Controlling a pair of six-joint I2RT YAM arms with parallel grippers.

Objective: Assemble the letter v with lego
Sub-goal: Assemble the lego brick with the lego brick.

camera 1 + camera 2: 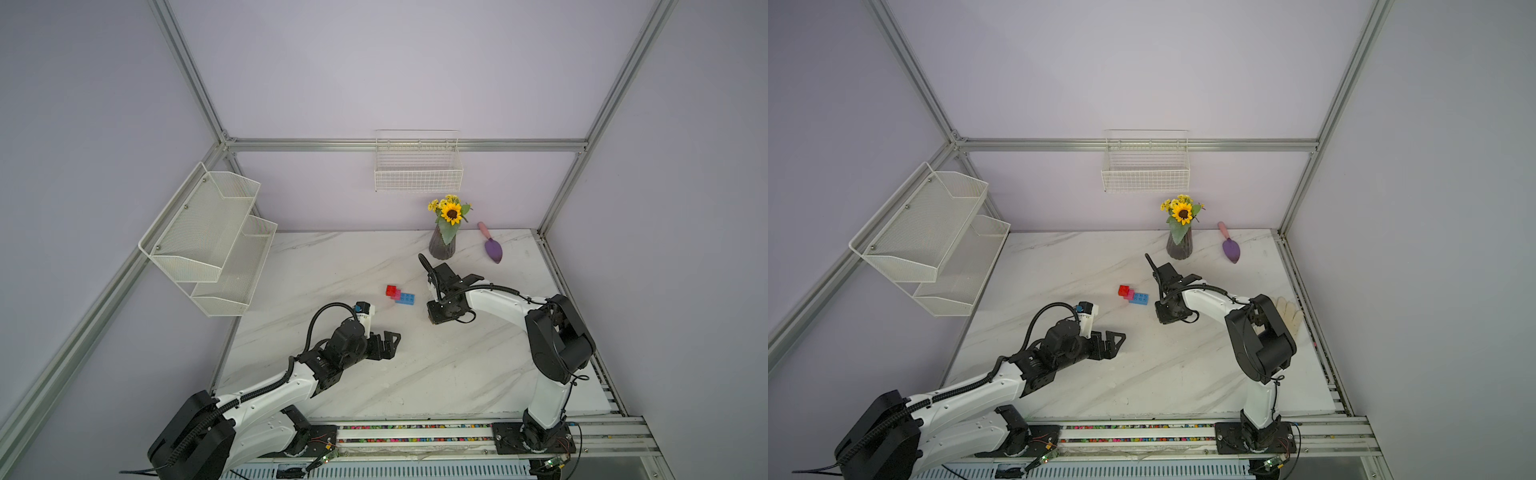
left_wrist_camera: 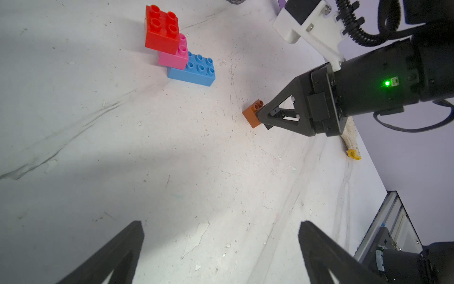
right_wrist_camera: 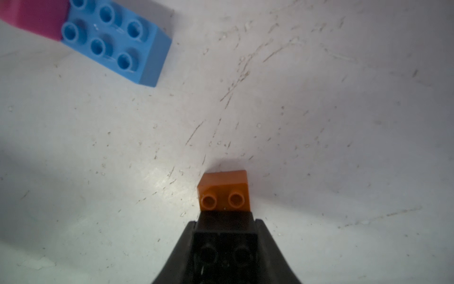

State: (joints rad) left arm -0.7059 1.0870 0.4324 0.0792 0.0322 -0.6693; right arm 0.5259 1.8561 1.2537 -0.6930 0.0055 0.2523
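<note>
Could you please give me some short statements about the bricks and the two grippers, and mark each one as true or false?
1. The red brick sits on the pink brick. True.
2. The left gripper holds a brick. False: it is open and empty.
3. The orange brick is joined to the blue brick. False: they are apart; the orange one is beside the black brick.
4. The right gripper is shut on the black brick. True.
</note>
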